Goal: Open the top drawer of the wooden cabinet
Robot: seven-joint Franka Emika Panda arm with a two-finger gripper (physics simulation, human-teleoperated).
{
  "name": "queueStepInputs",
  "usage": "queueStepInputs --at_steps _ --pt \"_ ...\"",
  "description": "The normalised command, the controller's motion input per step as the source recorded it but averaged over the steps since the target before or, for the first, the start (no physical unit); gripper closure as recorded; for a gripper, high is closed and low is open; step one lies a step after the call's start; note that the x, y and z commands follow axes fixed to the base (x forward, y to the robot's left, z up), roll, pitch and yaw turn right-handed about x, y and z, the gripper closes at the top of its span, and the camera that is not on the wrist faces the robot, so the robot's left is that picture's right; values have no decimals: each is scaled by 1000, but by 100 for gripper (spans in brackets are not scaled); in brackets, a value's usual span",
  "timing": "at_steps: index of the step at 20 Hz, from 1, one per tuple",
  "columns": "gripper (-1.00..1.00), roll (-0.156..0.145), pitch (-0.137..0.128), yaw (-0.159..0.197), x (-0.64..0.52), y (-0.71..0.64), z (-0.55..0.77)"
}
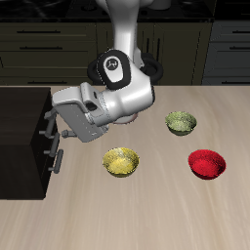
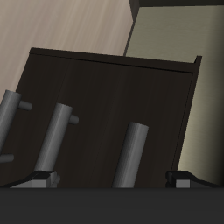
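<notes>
Franka gripper (image 1: 64, 134) hangs at the wooden cabinet (image 1: 24, 146) by the table's side edge, fingers spread astride the top drawer (image 2: 131, 96) handle (image 2: 133, 156). Yellow bowl (image 1: 121, 162), green bowl (image 1: 181, 122), red bowl (image 1: 207, 163): contents can't be made out.

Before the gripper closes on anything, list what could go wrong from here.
1. The wooden cabinet carries several like grey bar handles close together in the wrist view; the gripper could close on a lower one instead of the top drawer's handle.
2. The fingertips look spread around one bar; if off-centre, they may slip when pulling.
3. The yellow bowl sits near the arm and might be knocked as the drawer is pulled out.
</notes>
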Motion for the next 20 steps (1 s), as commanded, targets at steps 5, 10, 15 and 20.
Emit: queueStepInputs --at_steps 5,10,15,20 --pt "-100 -25 17 9 -60 -113 -136" --pt "-100 -32 47 3 -92 -168 -207" --pt "-100 -39 35 -4 -129 -216 -152" --pt "-100 -45 6 2 -159 -174 -13"
